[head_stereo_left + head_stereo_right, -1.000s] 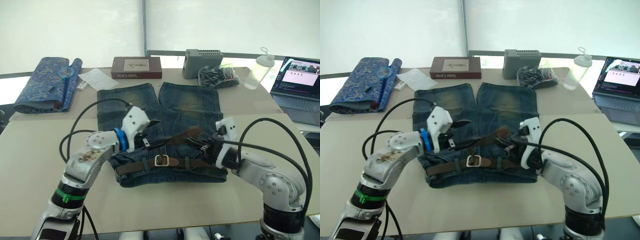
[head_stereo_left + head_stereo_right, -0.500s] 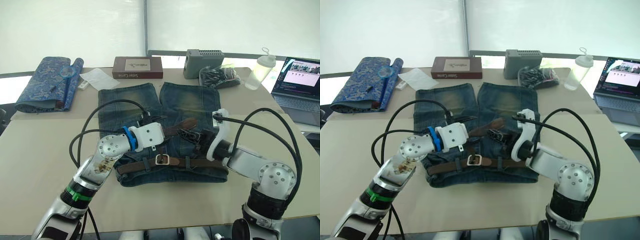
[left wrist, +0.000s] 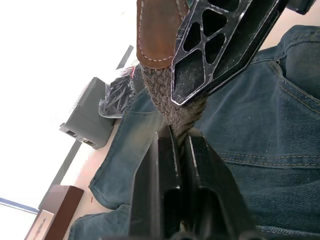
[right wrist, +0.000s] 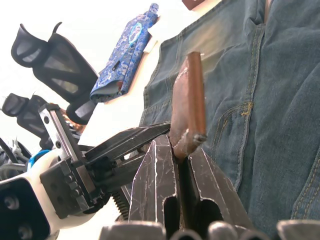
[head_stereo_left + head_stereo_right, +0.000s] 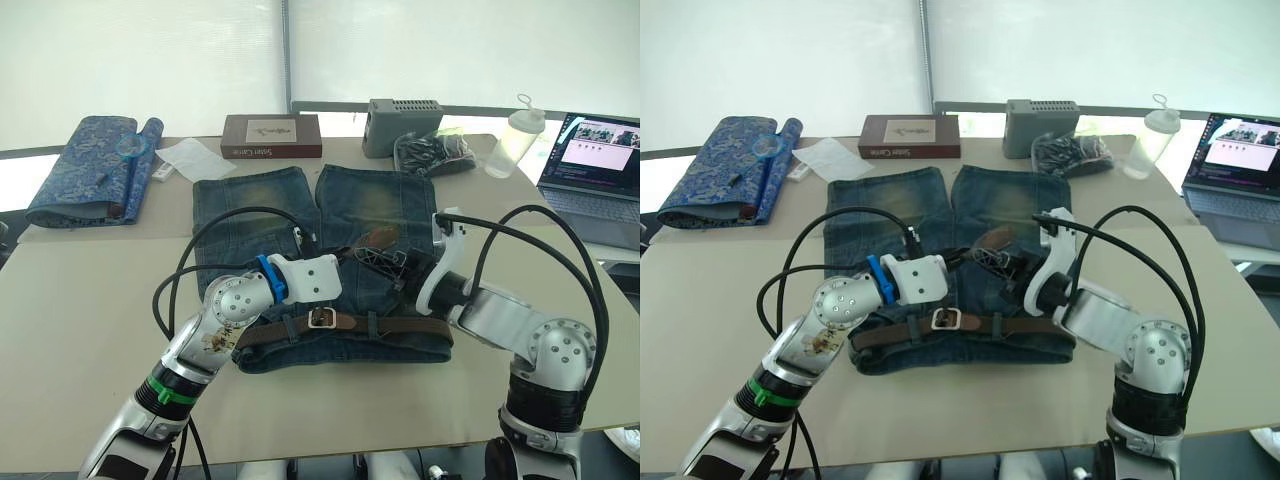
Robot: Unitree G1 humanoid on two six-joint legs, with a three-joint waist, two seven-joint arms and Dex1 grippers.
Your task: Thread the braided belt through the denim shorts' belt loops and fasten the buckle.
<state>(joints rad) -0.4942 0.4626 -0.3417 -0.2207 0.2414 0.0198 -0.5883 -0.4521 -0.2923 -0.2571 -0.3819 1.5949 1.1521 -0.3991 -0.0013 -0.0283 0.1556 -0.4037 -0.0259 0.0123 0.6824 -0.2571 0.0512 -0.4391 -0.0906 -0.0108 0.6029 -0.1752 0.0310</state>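
Both pincers, left pincer (image 3: pixel 181 137) and right pincer (image 4: pixel 181 150), clamped on braided belt (image 5: pixel 375 238) free tail, lifted above denim shorts (image 5: pixel 250 200) mid-counter for tucking; buckle (image 5: pixel 322 318) fastened near front edge.

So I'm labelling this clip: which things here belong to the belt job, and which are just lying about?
Job: belt, buckle, shorts, left gripper and right gripper, both shut on the belt's free end.

Lying about: blue cloth, book, grey box, bottle, laptop, paper.
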